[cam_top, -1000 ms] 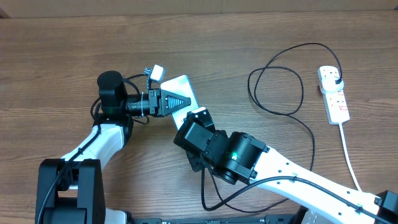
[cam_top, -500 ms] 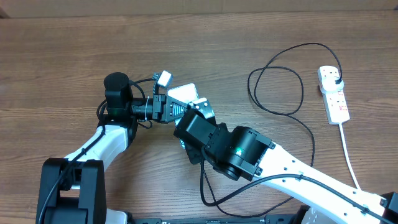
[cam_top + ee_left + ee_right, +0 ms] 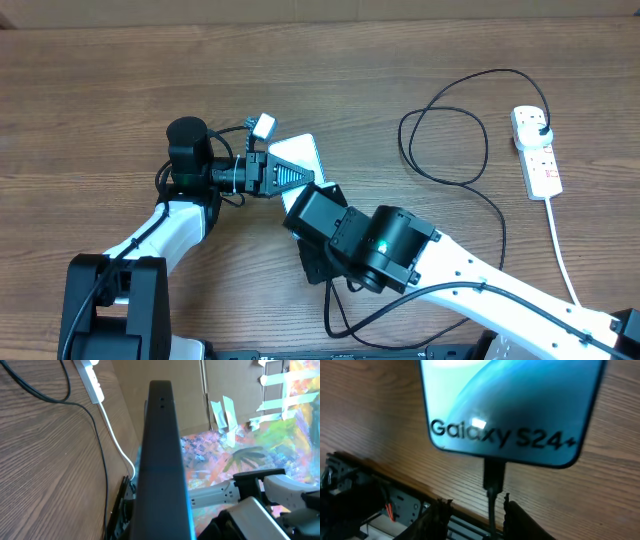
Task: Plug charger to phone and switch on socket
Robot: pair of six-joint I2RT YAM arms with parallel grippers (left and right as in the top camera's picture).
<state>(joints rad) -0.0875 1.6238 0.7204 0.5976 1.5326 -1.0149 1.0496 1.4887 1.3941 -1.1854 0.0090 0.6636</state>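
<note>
The wooden worktop [image 3: 100, 80] carries both arms, which meet near its middle. The right arm [image 3: 480, 285] reaches in from the lower right corner, and the left arm [image 3: 170, 225] comes up from the lower left.

The charger [image 3: 445, 130] lies in loose black loops on the right half. One end runs under the right arm, and the white plug [image 3: 541, 127] at the other end sits in the far end of the socket [image 3: 537, 155]. The socket is a white strip near the right edge, well apart from the arms, and its white cord [image 3: 560, 245] trails toward the front.

The phone [image 3: 300, 152] is at the centre, clenched in the left hand [image 3: 290, 172] – the left wrist view shows it edge-on between the fingers.

The right hand [image 3: 475, 507] is released, with its fingers apart on either side of the cable just below the phone's end. There the connector [image 3: 494, 472] is seated in the port under the "Galaxy S24+" lettering [image 3: 502, 436].
</note>
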